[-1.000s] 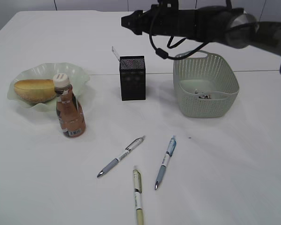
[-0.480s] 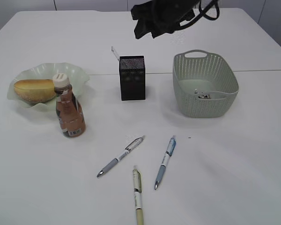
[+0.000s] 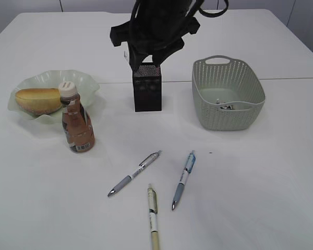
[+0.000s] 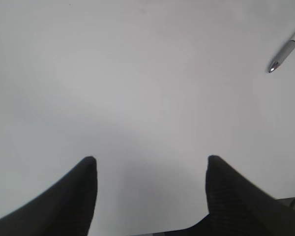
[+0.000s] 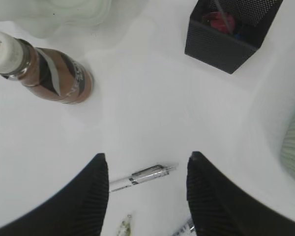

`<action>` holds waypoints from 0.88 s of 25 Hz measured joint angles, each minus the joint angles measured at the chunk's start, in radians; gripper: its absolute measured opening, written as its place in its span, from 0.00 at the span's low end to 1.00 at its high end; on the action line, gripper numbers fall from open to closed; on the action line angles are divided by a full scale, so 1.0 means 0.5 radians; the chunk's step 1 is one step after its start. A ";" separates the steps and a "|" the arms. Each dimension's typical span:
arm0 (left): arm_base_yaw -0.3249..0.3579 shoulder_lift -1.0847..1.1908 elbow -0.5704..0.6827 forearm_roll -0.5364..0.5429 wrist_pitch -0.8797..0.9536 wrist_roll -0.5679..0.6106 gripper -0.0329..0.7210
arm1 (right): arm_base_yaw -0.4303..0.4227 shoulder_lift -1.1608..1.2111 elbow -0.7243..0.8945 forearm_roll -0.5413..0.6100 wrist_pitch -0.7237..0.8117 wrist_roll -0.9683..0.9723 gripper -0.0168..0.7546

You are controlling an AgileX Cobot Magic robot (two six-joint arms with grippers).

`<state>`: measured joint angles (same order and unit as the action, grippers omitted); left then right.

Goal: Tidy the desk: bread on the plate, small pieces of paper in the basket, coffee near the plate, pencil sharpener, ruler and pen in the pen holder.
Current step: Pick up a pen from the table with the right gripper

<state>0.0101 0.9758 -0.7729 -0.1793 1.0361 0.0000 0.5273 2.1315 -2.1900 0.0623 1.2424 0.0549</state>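
Lying loose on the white surface (image 3: 261,198), nearest the camera and well in front of the pen holder (image 3: 147,87), are three pens: a yellow-bodied pen (image 3: 153,216) closest of all, a blue pen (image 3: 183,179) just to its right, and a grey-and-white pen (image 3: 134,173) a little further back, to its left. None of them is in the pen holder yet, so that part of the job looks to be what remains.

Further back and to the left of the pen holder stands the coffee bottle (image 3: 77,125), upright and just in front of the plate (image 3: 83,80), which I judge settles the coffee step. The bread (image 3: 39,100) lies in the plate, behind the bottle.

The pen holder is level with the plate; the ruler (image 3: 128,59) pokes up from its back left corner, and the right wrist view shows something red inside it, possibly the sharpener, though I cannot tell. To its right sits the basket (image 3: 229,117) with small scraps of paper (image 3: 227,107) on its floor.

The right gripper (image 5: 147,196) hangs in front of the pen holder, jaws apart and empty, looking down on the grey-and-white pen. The left gripper (image 4: 150,196) is also parted and holds nothing, over bare surface with a pen tip at the edge of its view.
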 joint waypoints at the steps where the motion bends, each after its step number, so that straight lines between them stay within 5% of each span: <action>1: 0.000 0.000 0.000 0.000 0.000 0.000 0.71 | 0.009 -0.005 0.000 -0.005 0.003 0.024 0.51; 22: 0.000 0.000 0.000 -0.087 0.001 0.000 0.71 | 0.023 -0.195 1.048 -0.014 -0.011 0.640 0.52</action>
<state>0.0101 0.9758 -0.7729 -0.2230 1.0366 0.0000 0.5388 2.0341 -1.6662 0.0554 1.2370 0.3751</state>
